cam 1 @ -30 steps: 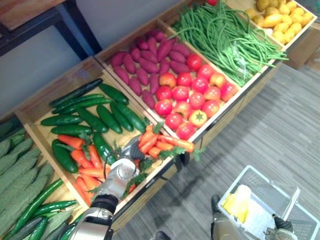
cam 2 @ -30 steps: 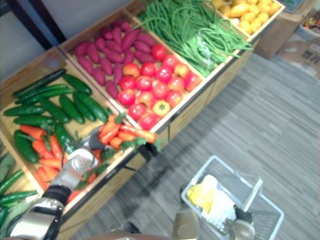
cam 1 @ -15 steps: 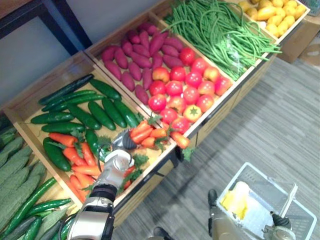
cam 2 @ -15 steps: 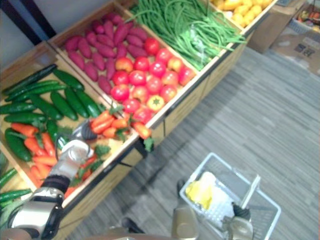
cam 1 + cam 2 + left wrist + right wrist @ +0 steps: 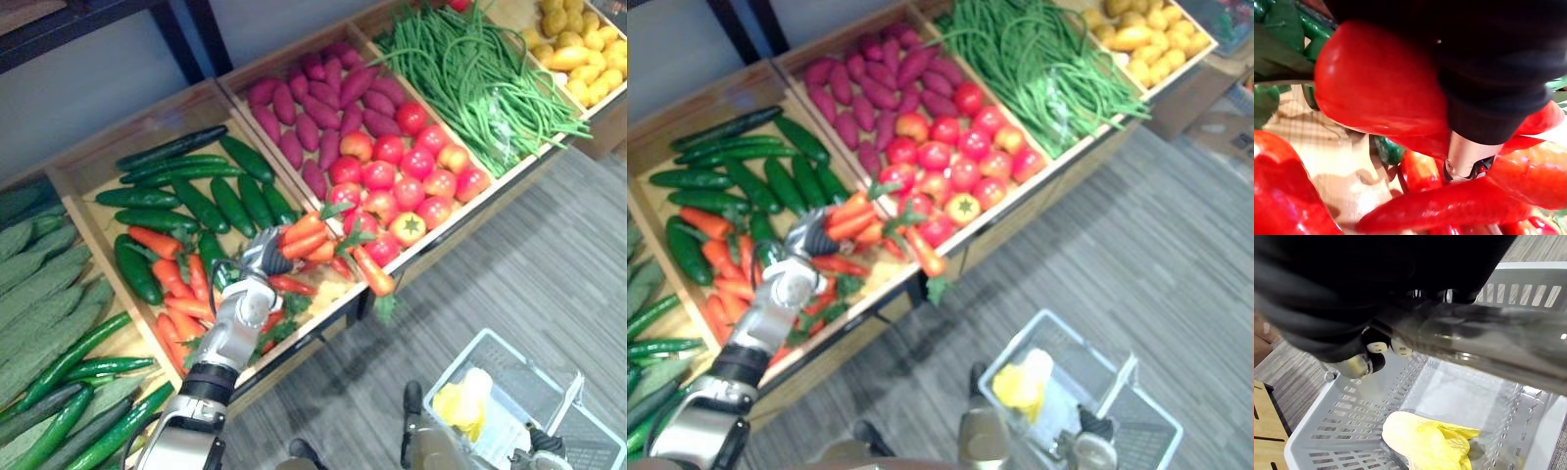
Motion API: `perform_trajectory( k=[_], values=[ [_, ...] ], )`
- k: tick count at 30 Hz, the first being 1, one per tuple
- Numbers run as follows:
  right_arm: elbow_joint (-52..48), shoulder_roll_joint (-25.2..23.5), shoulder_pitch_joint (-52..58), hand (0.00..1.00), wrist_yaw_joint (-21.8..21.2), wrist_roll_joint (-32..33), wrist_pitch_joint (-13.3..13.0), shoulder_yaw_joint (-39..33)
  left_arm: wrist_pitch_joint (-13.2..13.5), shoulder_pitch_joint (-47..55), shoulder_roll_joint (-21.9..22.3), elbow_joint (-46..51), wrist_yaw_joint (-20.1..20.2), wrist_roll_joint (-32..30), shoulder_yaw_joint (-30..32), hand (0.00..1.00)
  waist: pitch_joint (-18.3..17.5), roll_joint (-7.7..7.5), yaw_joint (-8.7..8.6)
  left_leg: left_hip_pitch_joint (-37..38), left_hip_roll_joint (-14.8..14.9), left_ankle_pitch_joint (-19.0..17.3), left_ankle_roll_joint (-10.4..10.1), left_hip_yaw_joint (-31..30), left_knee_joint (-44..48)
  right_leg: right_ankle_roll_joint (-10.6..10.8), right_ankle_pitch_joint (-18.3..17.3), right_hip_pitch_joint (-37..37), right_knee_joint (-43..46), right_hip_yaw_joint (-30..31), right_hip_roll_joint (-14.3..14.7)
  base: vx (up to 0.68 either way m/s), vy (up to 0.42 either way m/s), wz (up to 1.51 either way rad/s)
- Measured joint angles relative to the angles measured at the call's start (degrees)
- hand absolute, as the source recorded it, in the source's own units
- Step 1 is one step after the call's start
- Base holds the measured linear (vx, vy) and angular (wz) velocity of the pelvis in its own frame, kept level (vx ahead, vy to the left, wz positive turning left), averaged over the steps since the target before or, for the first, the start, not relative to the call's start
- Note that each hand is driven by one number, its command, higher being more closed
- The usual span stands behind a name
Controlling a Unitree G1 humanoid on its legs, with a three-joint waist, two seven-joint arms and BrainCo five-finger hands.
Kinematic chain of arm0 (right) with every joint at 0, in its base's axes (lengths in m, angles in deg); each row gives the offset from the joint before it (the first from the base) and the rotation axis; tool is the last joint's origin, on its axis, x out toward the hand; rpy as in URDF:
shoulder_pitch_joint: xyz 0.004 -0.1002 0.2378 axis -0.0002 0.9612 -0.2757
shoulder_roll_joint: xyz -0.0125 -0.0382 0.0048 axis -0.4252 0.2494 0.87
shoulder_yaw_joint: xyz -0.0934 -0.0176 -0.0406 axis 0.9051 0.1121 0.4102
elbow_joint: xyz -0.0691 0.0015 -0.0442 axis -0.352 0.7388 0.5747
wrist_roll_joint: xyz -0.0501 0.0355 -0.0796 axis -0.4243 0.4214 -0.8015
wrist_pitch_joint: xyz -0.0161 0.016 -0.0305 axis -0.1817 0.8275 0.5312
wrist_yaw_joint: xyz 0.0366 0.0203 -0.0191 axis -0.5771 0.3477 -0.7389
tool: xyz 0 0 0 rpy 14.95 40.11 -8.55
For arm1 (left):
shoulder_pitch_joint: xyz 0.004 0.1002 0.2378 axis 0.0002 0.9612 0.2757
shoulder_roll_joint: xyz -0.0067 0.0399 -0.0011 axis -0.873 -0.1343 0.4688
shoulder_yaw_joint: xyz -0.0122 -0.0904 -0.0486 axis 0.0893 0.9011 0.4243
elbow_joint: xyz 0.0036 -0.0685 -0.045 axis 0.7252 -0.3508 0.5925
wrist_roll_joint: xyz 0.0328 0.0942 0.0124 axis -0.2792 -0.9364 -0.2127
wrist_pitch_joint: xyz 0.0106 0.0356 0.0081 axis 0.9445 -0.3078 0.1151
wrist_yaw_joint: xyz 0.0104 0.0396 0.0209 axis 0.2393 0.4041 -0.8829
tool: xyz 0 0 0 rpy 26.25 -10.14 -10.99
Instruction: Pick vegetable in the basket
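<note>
My left hand [image 5: 261, 257] is curled round a bunch of orange carrots with green tops [image 5: 312, 235] above the carrot and cucumber crate [image 5: 98, 166]. One carrot [image 5: 373, 273] of the bunch hangs past the crate's front edge. In the left wrist view the carrots [image 5: 1376, 83] press close against the hand's dark cover. At the lower right my right hand [image 5: 535, 454] is shut on the handle [image 5: 1488, 338] of a white plastic basket [image 5: 460, 357]. A yellow vegetable [image 5: 1425, 440] lies inside it.
More carrots [image 5: 176, 284] and dark cucumbers [image 5: 196, 196] lie in the same crate. Crates of purple sweet potatoes [image 5: 313, 108], tomatoes [image 5: 411, 176], green beans [image 5: 480, 78] and yellow potatoes [image 5: 578, 49] run to the right. Pale gourds [image 5: 39, 294] lie at the left. Grey carpet [image 5: 549, 255] lies in front.
My left hand has closed on the carrot bunch and raised it straight up. The camera has shifted. The right hand keeps hold of the basket.
</note>
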Motion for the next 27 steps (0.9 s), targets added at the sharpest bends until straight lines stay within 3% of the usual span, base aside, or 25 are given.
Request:
perform_trajectory(
  k=[6,8,17,27],
  values=[
    [0.0,0.0,0.8,1.00,-0.3,0.0,0.0,0.1,1.0,4.3,-0.2,4.0,0.5,-0.5,-0.1,1.00,-1.7,0.40,0.46,-0.9,-0.2,0.4,0.5,-2.2,0.0,0.0,0.0,0.8,-0.3,-2.0,-0.2,-0.06,-0.036,0.19],
    [0.0,0.0,1.4,1.00,-0.3,0.0,0.0,0.1,1.1,5.4,-0.7,6.2,0.6,-0.5,-0.1,1.00,-2.5,0.46,1.44,-0.9,-0.2,0.6,0.8,-2.7,0.0,0.0,0.0,1.2,-0.4,-2.6,-0.3,-0.07,-0.045,0.13],
    [0.0,0.3,2.5,1.00,-0.4,-0.2,0.2,0.9,2.4,9.6,-3.3,7.5,0.5,-0.5,0.5,1.00,-6.3,1.18,1.40,-1.8,-1.7,2.1,1.7,-6.2,-1.6,0.1,0.1,2.6,-1.9,-6.0,-1.6,-0.07,-0.028,0.18],
    [0.0,3.4,2.6,1.00,-1.7,-2.5,0.3,3.0,4.0,13.5,-8.3,9.9,0.3,-0.5,3.2,1.00,-7.4,1.03,1.61,-1.8,-2.7,2.8,1.9,-8.1,-3.0,0.3,0.2,3.7,-2.4,-7.8,-2.3,-0.01,-0.010,0.10]
  ],
)
